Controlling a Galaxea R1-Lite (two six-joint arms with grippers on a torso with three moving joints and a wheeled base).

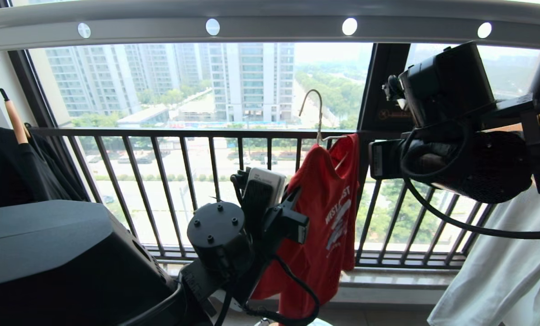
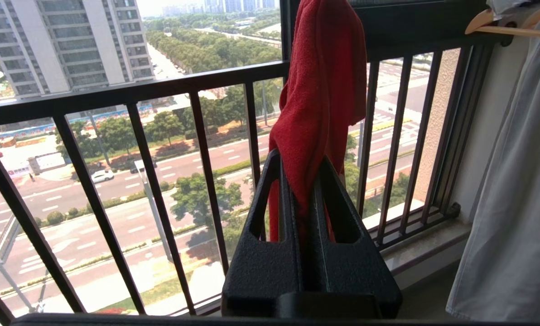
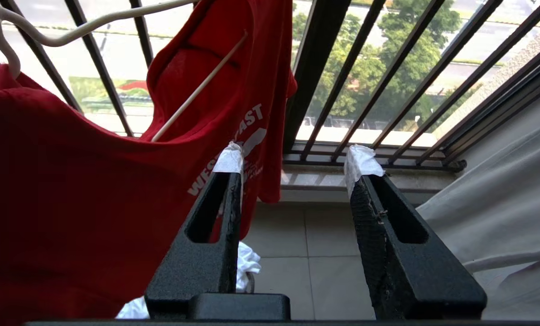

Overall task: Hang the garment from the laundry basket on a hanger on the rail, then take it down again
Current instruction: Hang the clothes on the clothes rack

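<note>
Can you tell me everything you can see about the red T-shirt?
The red T-shirt is soft cloth with white "WEST..." letters. It droops, bunched, from a thin cream hanger whose hook is below the rail, in front of the black railing. The left gripper is shut on its fabric; the right gripper is open beside it.

Head view, clock bearings from frame centre. Rail spans 10 to 2 o'clock overhead. Balcony railing runs across behind everything. T-shirt at 4 o'clock, in front of the railing, draped on a wire hanger whose hook rises toward 1 o'clock, below the rail and apart from it. Left gripper at 5 o'clock, clamped on the shirt's left edge. Right gripper off at 3 o'clock, jaws apart, just right of the shirt, one finger in front of the fabric. Dark garment on a wooden hanger at 9 o'clock. Pale garment at 4 o'clock, far right.
</note>
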